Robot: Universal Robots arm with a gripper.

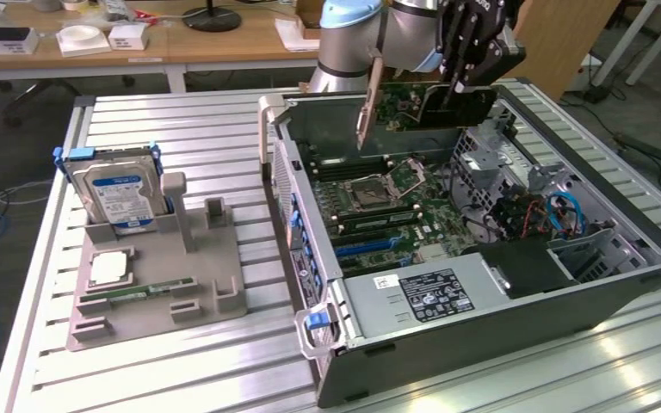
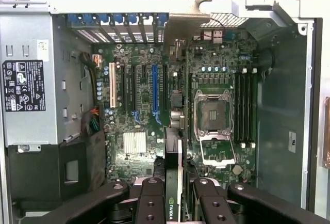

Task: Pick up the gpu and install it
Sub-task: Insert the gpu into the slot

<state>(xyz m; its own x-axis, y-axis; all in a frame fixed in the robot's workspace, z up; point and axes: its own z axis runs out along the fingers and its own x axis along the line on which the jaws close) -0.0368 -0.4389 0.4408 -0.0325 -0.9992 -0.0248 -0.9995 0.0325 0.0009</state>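
Well off the computer case, toward the exterior view's left: a grey holder tray on the slatted table. Carries a hard drive standing upright in blue rails, a CPU chip lying flat, and a green memory stick lying flat just beside the chip.

Further right, the case itself: lies on its side, lid off, motherboard facing up. Shows a bare CPU socket near the middle and a power supply at the near end (label up).

Above the far end of the case: the gripper, jaws clamped on the gpu. Holds the card on edge, clear of the board and not yet seated, with its metal bracket on the side toward the exterior view's left.

Inside the case, from the wrist: the gpu edge-on between the two fingers, hanging over the board between the blue expansion slot and the CPU socket.
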